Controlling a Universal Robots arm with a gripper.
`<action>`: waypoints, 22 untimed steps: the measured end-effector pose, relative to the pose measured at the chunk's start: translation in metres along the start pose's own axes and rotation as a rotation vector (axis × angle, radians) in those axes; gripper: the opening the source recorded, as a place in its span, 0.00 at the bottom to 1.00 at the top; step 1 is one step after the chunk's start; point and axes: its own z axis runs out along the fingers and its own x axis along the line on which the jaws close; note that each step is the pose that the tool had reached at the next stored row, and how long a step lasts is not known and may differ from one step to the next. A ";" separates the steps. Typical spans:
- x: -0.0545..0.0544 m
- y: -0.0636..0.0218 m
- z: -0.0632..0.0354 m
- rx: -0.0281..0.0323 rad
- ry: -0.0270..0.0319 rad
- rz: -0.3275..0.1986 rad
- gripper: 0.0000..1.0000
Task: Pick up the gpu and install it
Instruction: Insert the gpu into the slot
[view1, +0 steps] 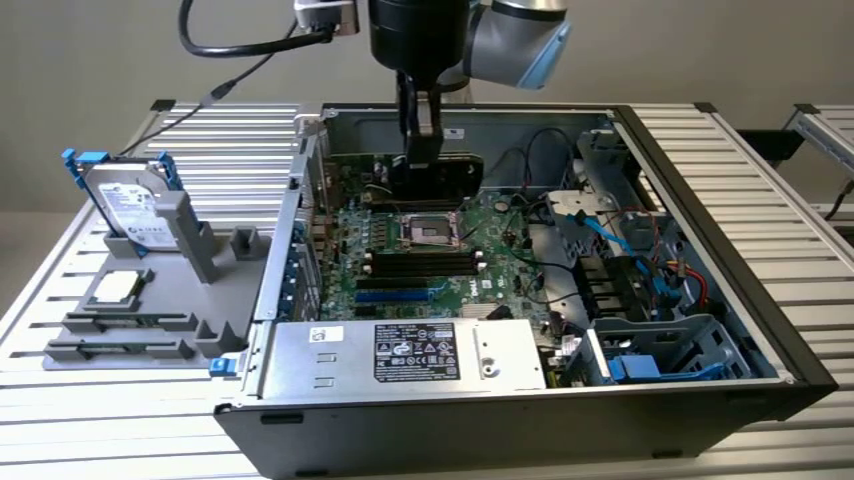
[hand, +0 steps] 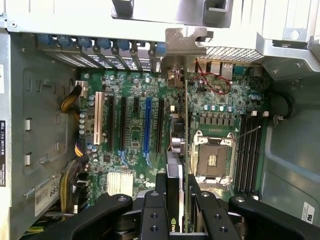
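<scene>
While fingers (hand: 156, 212) grip gpu (hand: 175, 192), CPU socket (hand: 212, 160) adjacent.

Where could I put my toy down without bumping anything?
There is bare slatted table on the near side of the grey holder, and more beyond the hard drive. Inside the computer case it is crowded: cables, motherboard, and the claw gripping the gpu.

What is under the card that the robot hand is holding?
The green motherboard inside the open case, with long slots and a square socket. The gpu in the hand hides the strip right beneath it.
</scene>
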 end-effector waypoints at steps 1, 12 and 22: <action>0.001 0.0004 0.0010 0.0000 -0.0001 0.003 0.27; 0.010 0.0042 0.0118 0.0003 0.0007 0.039 0.27; 0.024 0.0077 0.0209 0.0009 0.0010 0.059 0.27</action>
